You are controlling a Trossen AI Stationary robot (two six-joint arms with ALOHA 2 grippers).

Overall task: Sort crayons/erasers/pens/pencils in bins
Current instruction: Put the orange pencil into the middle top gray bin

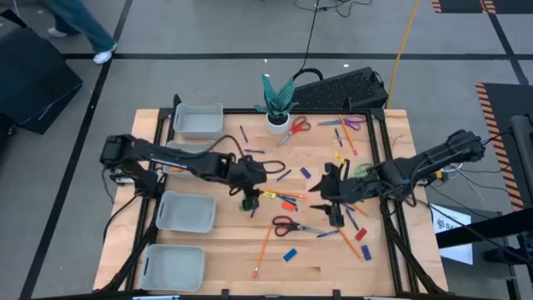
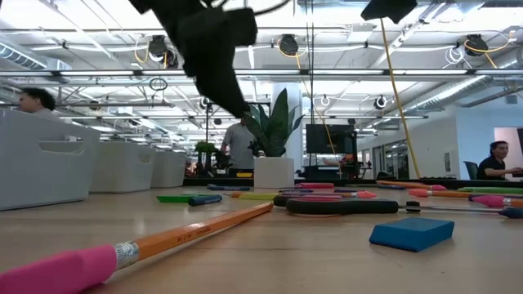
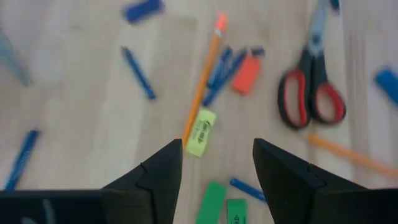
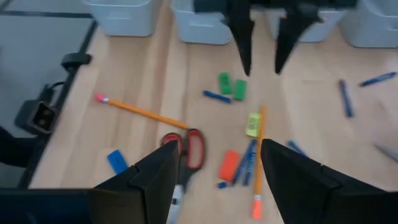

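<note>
Green erasers (image 3: 216, 203) and a yellow eraser (image 3: 200, 132) lie on the table just under my left hand (image 3: 217, 163), in the middle of the high view. Its fingers are half open with nothing in them, ready to pick one. My right hand (image 4: 214, 165) is moving nearby, open and empty too. The bins (image 1: 186, 212) sit along the left side.

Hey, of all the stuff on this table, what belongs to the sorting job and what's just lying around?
Job items:
bins
orange pencils
blue pens
erasers: yellow eraser, green erasers, red eraser
left gripper and right gripper, both open

Just lying about:
red-handled scissors
potted plant
</note>
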